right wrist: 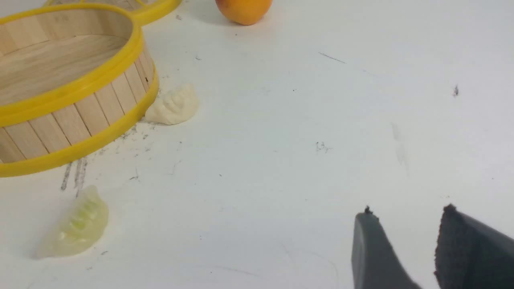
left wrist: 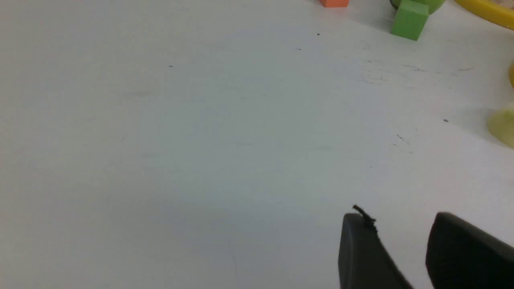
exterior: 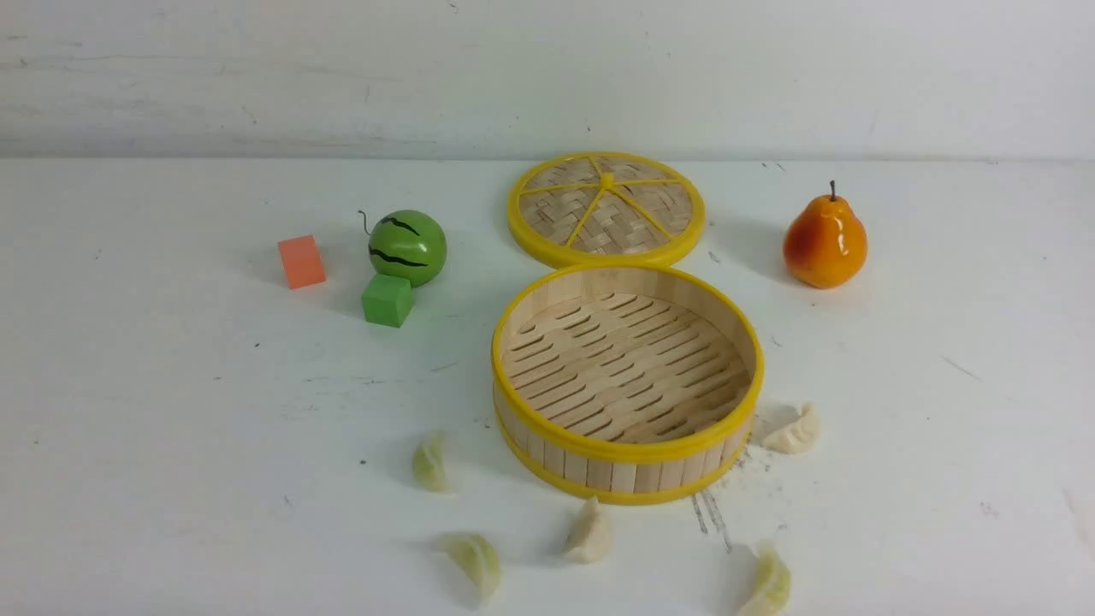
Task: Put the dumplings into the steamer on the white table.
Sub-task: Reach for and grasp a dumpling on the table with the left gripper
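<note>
The steamer stands empty mid-table on the white table; it also shows in the right wrist view. Several dumplings lie around its near side: a green one, a green one, a cream one, a green one and a cream one by its right wall. The right wrist view shows the cream one and a green one. My left gripper and right gripper are open and empty above bare table, outside the front view.
The woven lid lies flat behind the steamer. A toy watermelon, a green cube and an orange cube sit at the back left. A pear stands at the back right.
</note>
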